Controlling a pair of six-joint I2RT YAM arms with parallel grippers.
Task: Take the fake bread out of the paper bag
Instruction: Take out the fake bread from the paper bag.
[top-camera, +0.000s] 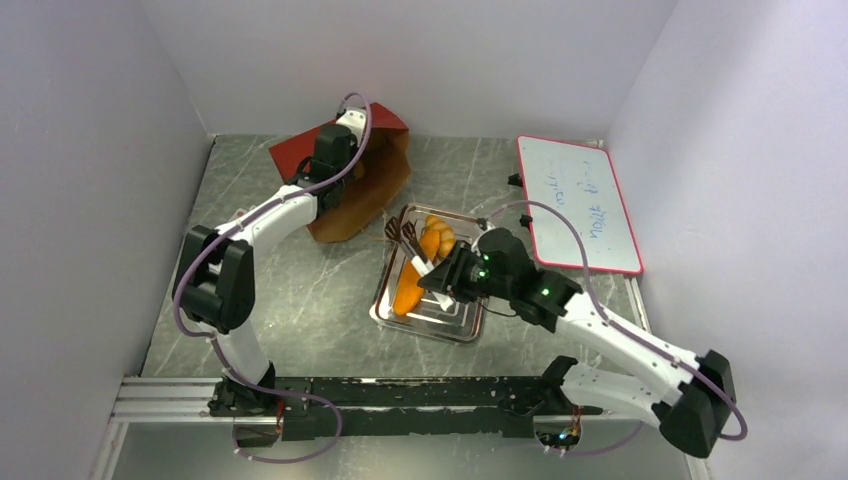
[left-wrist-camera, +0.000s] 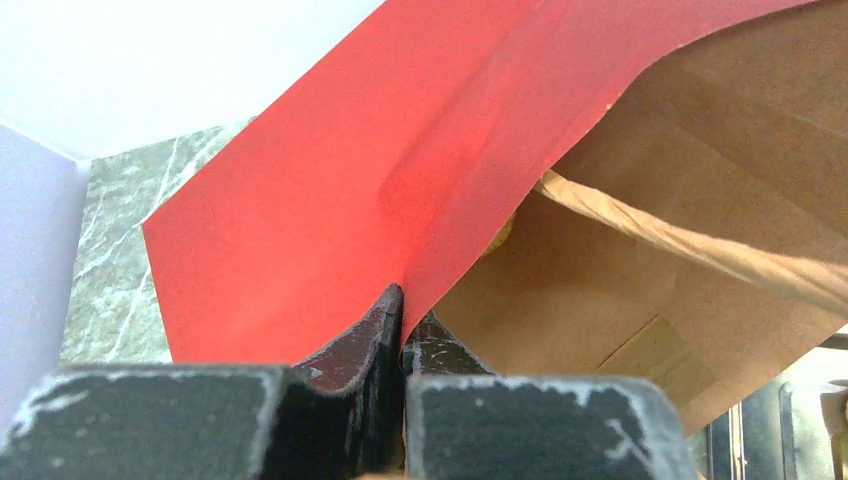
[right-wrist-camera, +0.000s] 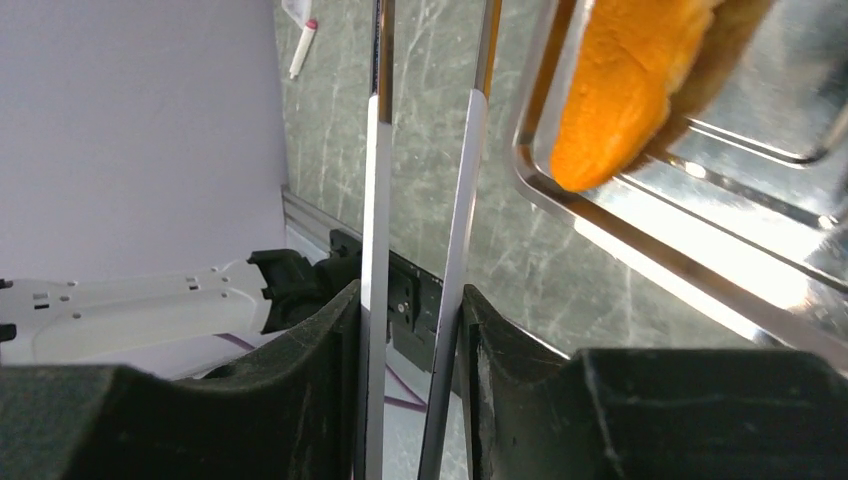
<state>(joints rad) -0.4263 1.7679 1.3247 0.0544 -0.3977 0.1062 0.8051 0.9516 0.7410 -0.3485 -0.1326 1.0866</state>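
Note:
The rust-red paper bag (top-camera: 378, 185) lies on its side at the back, its brown mouth facing right. My left gripper (top-camera: 335, 192) is shut on the bag's red rim (left-wrist-camera: 300, 200), jaws (left-wrist-camera: 405, 310) pinching the paper. A small golden bit (left-wrist-camera: 503, 230) shows inside the bag. Two pieces of fake bread lie in the silver tray (top-camera: 432, 326): a ridged croissant (top-camera: 436, 238) and a long loaf (top-camera: 408, 290), which also shows in the right wrist view (right-wrist-camera: 620, 90). My right gripper (top-camera: 442, 276), part open, holds white-handled tongs (right-wrist-camera: 378, 200) above the tray, (right-wrist-camera: 410, 295).
A red-framed whiteboard (top-camera: 580, 200) lies at the back right. A white marker with a red cap (right-wrist-camera: 303, 45) lies on the marble table. The tray's near rim (right-wrist-camera: 640, 250) is close beside the tongs. Grey walls close in on three sides.

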